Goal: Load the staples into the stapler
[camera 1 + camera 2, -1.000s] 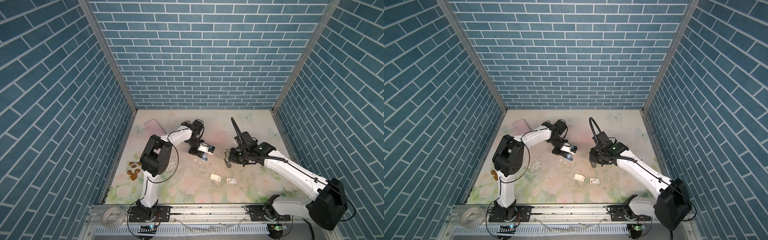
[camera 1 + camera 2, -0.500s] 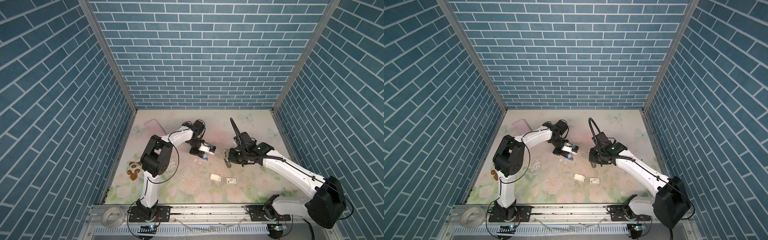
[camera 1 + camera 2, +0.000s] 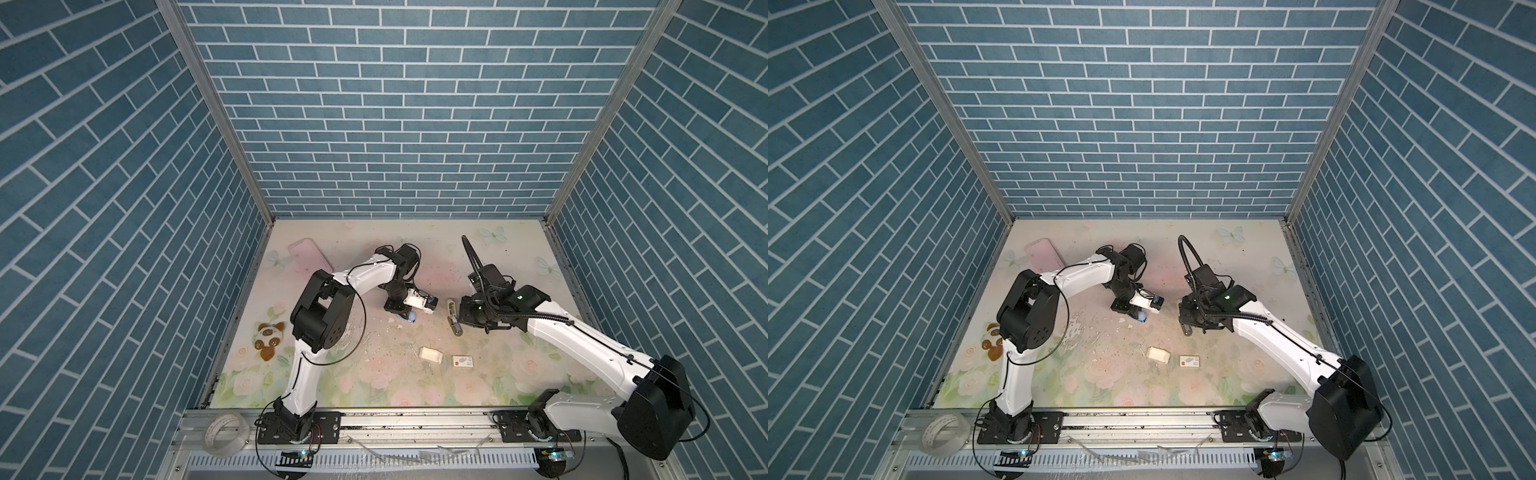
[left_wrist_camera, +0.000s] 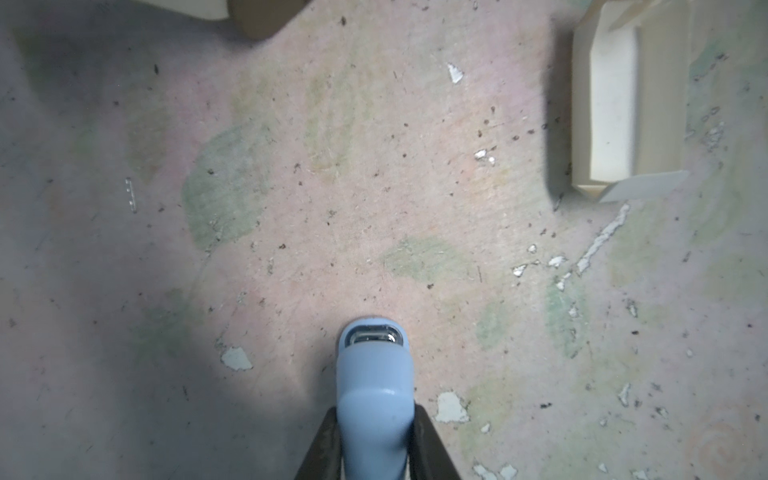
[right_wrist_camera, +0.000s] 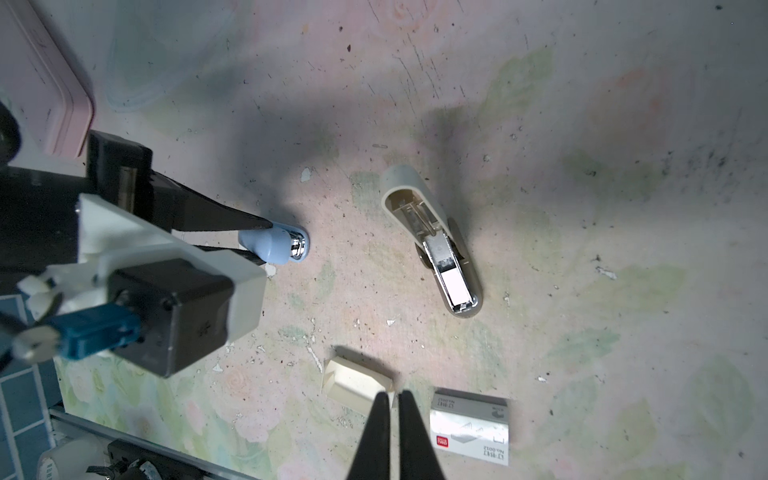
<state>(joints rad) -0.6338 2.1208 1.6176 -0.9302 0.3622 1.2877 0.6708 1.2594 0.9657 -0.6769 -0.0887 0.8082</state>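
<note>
Pale-blue plastic tool with a chrome tip — clamped in the left gripper; the right gripper, fingers together on nothing, hangs near the open beige plastic stapler.

The left wrist view's edge cuts off the white tray and the blue item.

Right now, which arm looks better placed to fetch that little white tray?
Probably the right: the right gripper is shut on nothing, and the white tray lies just by its tips in the right wrist view. The left gripper is busy, shut on a blue object.
</note>
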